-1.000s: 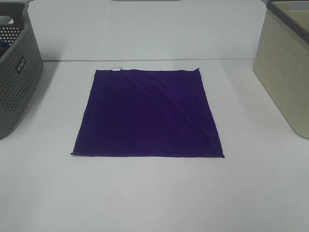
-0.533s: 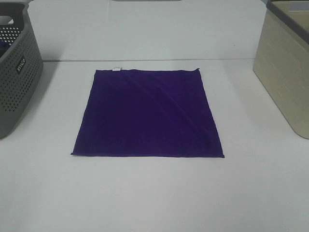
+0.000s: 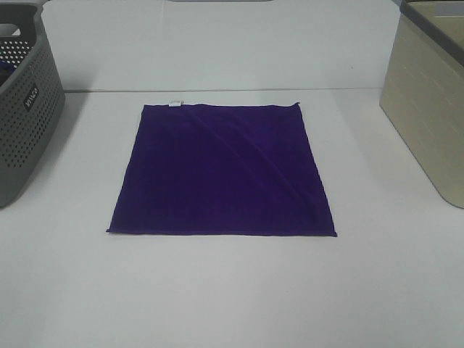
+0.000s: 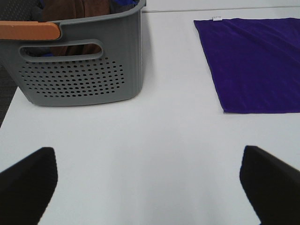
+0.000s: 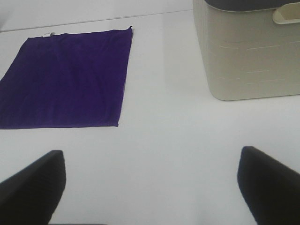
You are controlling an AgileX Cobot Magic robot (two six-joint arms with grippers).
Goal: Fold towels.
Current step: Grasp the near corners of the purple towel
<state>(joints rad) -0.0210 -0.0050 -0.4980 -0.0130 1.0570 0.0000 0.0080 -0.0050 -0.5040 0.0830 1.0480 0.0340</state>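
A deep purple square towel (image 3: 221,170) lies flat and spread out on the white table, with a small white tag (image 3: 175,103) at its far edge. It also shows in the left wrist view (image 4: 253,61) and in the right wrist view (image 5: 65,77). My left gripper (image 4: 147,185) is open and empty over bare table, between the grey basket and the towel's near left corner. My right gripper (image 5: 150,185) is open and empty over bare table, near the towel's near right corner. Neither gripper shows in the exterior high view.
A grey perforated basket (image 3: 25,109) stands at the left, holding brown and dark cloths (image 4: 79,8), with an orange handle (image 4: 29,30). A beige bin (image 3: 428,101) with a dark rim stands at the right (image 5: 248,51). The table's far edge (image 3: 232,90) runs behind the towel.
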